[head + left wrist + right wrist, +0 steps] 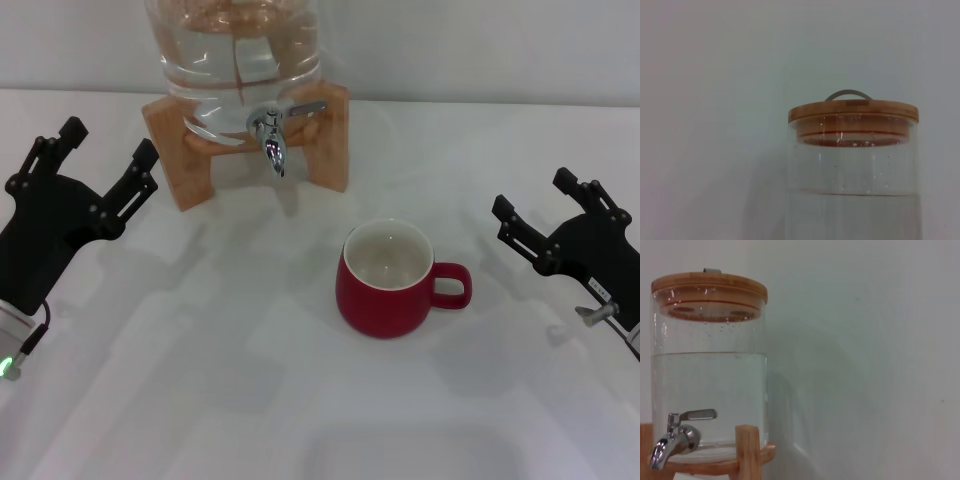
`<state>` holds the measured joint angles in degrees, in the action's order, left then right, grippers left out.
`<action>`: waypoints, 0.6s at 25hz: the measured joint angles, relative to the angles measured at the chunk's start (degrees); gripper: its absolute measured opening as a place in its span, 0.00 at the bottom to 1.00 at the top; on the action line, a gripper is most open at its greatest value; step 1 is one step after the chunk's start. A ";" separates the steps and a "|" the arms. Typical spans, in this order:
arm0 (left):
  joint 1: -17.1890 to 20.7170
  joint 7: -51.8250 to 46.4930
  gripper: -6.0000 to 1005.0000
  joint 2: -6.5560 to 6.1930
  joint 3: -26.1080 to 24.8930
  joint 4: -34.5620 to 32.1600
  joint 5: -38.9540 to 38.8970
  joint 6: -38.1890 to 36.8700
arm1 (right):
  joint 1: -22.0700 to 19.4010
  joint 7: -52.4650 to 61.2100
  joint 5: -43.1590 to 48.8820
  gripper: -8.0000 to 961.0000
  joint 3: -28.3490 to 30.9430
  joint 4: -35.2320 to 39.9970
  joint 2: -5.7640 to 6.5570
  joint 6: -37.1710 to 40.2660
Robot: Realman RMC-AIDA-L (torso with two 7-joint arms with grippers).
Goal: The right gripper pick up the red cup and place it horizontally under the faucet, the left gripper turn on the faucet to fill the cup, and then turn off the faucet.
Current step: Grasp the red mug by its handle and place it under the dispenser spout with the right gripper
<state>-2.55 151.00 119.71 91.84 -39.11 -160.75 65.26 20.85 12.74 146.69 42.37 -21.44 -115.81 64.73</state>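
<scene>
You're looking at a glossy red cup (pixel 388 283) with a cream-white inside, on a plain white table (pixel 200 400). Far behind it, the faucet (pixel 271 134) shines chrome — its jar (pixel 710 365) clear glass, stand (pixel 180 150) and lid (pixel 709 284) pale wood. Both grippers — left gripper (pixel 108 163), right gripper (pixel 532 207) — are matte black.

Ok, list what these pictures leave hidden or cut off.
- Head view: the glass jar is cut off by the top edge, so its lid and water level are out of sight.
- Left wrist view: the bottom edge cuts the jar; faucet and stand are missing.
- Right wrist view: the red cup is absent, and the wooden stand is cut by the edges.
- Neither wrist view shows the left gripper or right gripper.
</scene>
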 joint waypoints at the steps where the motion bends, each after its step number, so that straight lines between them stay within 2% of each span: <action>1: 0.00 0.00 0.86 0.00 0.00 0.00 0.00 0.00 | -0.02 0.00 0.00 0.89 0.00 0.00 0.03 0.13; 15: 0.00 0.00 0.86 0.00 0.00 0.00 0.00 0.13 | -0.15 0.00 0.00 0.90 -0.06 0.03 0.06 0.31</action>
<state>-2.55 151.00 119.71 91.84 -39.11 -160.75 65.39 20.70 12.74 146.69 42.31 -21.42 -115.75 65.04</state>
